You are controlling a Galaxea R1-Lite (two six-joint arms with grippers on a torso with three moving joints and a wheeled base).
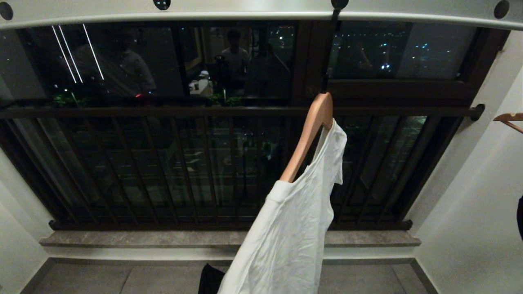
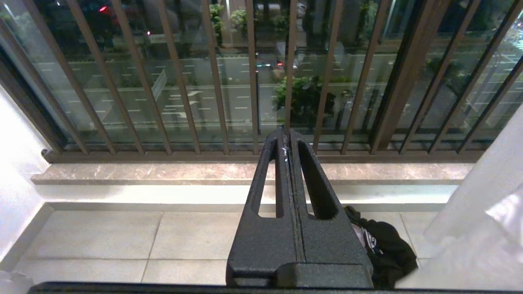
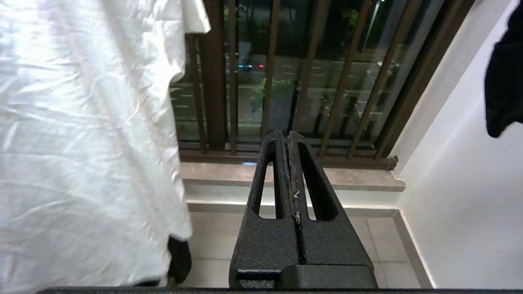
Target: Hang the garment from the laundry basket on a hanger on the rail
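Head view, rail: the pale rail (image 1: 261,14) with round dark holes spans the top edge.
Head view, hanger: a wooden hanger (image 1: 308,134) hangs by its dark hook from one hole, tilted, in front of the dark balustrade (image 1: 163,111).
Head view, garment: a white garment (image 1: 292,228) hangs on the hanger, draping down toward the floor.
Head view, arms: neither pincer shows.
Left wrist view, left pincer (image 2: 288,141): fingers pressed together, holding nothing, pointed at the balustrade bars above the stone sill (image 2: 163,171).
Left wrist view, floor: a dark cloth (image 2: 386,249) lies on the tiles.
Right wrist view, right pincer (image 3: 284,139): fingers closed, empty, beside the hanging white garment, apart from it.
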